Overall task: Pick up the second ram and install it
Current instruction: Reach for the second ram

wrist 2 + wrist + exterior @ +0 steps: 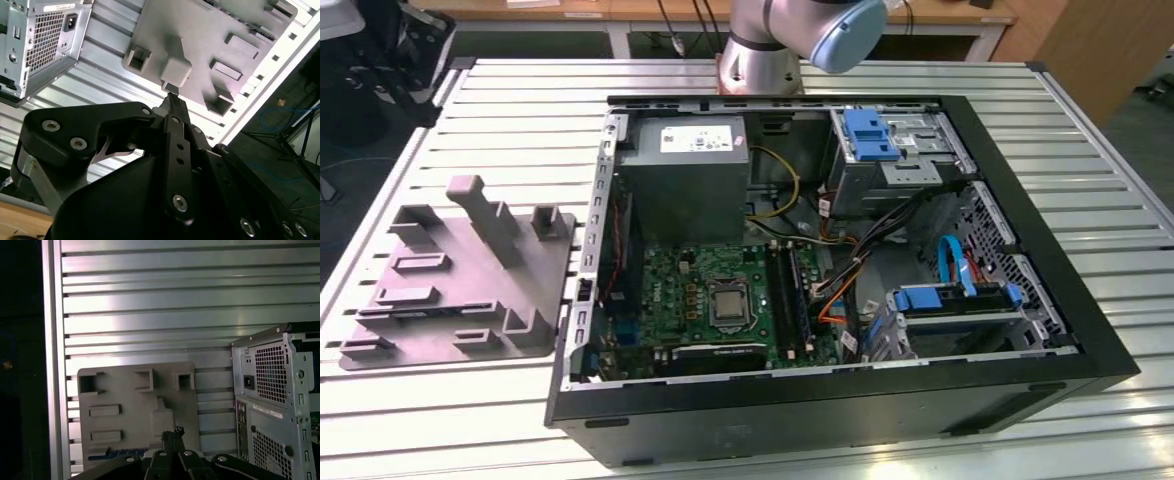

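Quick rundown: the open PC case (854,400) sits on the slatted aluminium counter (454,420) with its side panel off. You can see straight down onto the green motherboard (680,290) and the long black memory slots (781,285) next to the CPU socket (724,305). The grey power supply (680,170) sits above the board, toward the arm's base (774,40). On the exterior view's left, just beside the case, is the grey parts holder (547,270) with its posts and pockets.

The claw (170,100) hangs above that holder (200,35), over the area around its tall post. Both wrist views show the tips pressed together, and as far as I can see there's nothing pinched between them.

The second ram (117,454) is in the holder (135,410), not in the claw. In the first wrist view it's a thin dark blue strip lying in a slot inside the holder, partly covered by the claw (173,432) body. The tips sit high above it.

The rear panel of the case (270,390), with its vent grilles and power socket, stands just beside the holder on the counter (150,315).
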`<action>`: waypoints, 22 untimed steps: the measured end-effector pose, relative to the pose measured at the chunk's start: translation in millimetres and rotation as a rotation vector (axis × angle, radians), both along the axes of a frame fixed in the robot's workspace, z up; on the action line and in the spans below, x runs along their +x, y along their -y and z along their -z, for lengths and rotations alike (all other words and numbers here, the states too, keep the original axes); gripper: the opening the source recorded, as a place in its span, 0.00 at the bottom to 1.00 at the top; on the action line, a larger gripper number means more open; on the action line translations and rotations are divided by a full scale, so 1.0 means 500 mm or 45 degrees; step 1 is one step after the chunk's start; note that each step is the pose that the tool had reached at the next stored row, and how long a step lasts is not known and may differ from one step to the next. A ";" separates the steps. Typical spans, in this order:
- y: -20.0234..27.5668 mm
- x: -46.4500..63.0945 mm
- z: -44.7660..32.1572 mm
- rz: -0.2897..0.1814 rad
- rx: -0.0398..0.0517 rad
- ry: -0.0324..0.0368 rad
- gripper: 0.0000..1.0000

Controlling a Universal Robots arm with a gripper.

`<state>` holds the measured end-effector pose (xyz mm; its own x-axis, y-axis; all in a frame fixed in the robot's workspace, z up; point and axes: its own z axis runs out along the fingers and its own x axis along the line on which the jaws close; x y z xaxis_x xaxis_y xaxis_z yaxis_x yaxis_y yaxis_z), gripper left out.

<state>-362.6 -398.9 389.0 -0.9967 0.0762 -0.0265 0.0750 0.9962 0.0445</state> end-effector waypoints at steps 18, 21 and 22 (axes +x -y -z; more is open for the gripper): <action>0.0309 -0.054 0.020 0.000 0.000 0.0000 0.10; 0.0432 -0.058 0.026 0.000 0.000 -0.0001 0.10; 0.0476 -0.059 0.027 0.000 0.000 -0.0001 0.10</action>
<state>-392.0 -422.7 375.3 -0.9967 0.0763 -0.0264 0.0750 0.9962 0.0444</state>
